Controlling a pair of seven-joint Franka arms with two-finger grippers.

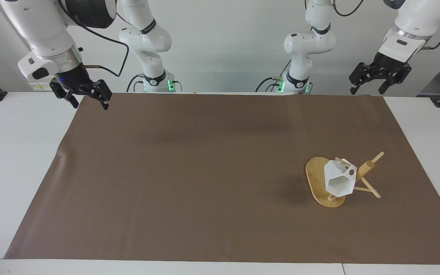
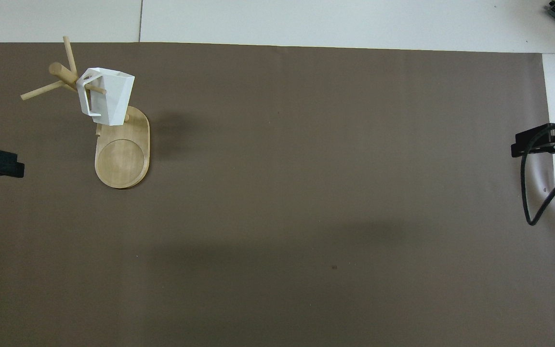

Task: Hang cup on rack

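the cup (image 1: 339, 180) hangs by its handle on a peg of the rack (image 1: 321, 183), well clear of both sets of fingers. a bump to the table (image 1: 21, 160) could slip it off the thin peg. it is white, faceted, tilted. left fingers (image 1: 379, 76) and right fingers (image 1: 84, 95) are apart, empty, raised.

left pincer (image 1: 377, 80) raised, open | right pincer (image 1: 86, 97) raised, open

No legible text, label, brand, number or sign in either view: faint dark lettering on the right arm's upper housing (image 1: 75, 17) is too small to read, and nothing else carries readable text.
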